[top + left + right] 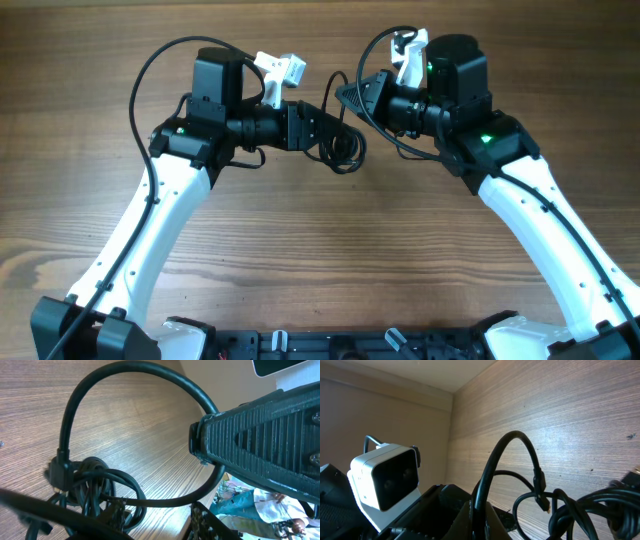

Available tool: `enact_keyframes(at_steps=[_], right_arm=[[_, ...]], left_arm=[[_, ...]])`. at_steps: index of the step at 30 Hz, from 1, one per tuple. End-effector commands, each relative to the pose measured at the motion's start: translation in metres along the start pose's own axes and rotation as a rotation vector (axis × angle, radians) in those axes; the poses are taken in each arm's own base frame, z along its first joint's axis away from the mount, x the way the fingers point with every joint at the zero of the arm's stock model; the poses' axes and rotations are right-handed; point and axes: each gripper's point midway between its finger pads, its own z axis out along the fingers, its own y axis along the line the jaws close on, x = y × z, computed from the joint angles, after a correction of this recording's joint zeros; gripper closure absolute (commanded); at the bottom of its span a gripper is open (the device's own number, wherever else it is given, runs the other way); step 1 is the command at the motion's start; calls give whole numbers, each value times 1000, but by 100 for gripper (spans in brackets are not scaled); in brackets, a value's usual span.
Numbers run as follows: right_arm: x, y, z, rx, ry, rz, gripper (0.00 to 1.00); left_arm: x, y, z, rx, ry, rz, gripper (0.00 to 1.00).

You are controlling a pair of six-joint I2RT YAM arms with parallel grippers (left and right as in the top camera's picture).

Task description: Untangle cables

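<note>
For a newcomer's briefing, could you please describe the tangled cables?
Above the brown wooden table, look where the two white arms converge. The bundle of thin black cables is there, knotted in small loops, unlike the thick wire arching over each arm.

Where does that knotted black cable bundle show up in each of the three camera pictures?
Overhead: the cable bundle is at upper centre of the picture.
Left wrist: it is at lower left.
Right wrist: it is at bottom right.
Shared landmark: the wood-grain table lies behind the bundle in all three views.
</note>
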Motion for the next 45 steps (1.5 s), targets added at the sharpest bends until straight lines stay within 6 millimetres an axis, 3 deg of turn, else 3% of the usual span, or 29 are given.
enact_keyframes(at_steps=[1, 8, 9, 11, 12, 13, 17, 20, 22, 26, 30, 38, 45], right_arm=[[5, 19, -2, -68, 45, 21, 96], [5, 29, -3, -112, 54, 14, 96], [6, 29, -3, -114, 57, 13, 96], [5, 29, -3, -114, 53, 4, 96], [3, 28, -3, -108, 44, 4, 95], [0, 26, -3, -96, 27, 3, 95], [-17, 12, -3, -18, -71, -36, 74], [-29, -9, -7, 72, -131, -26, 53], [-34, -18, -11, 101, -138, -53, 46], [-29, -36, -15, 161, -105, -56, 48], [-7, -44, -13, 199, -24, -83, 58], [23, -37, -3, 193, 71, -153, 66], [27, -34, 1, 176, 99, -349, 68]], left_arm=[[-5, -9, 4, 6, -14, 61, 55], [-7, -25, 13, 42, -23, 120, 58], [-8, -25, 12, 42, -25, 121, 65], [-8, -25, 12, 42, -26, 121, 89], [-8, -25, 12, 42, -25, 120, 96], [-7, -25, 12, 42, -24, 119, 96], [-7, -25, 12, 41, -22, 97, 96], [-6, -23, 12, 37, -20, 88, 96], [-7, -19, 9, 29, -22, 75, 96], [-14, -7, 0, 6, -47, -9, 96], [-24, 8, -12, -25, -89, -172, 96], [-32, 27, -17, -94, -159, -496, 96], [-28, 21, -16, -68, -128, -406, 96]])
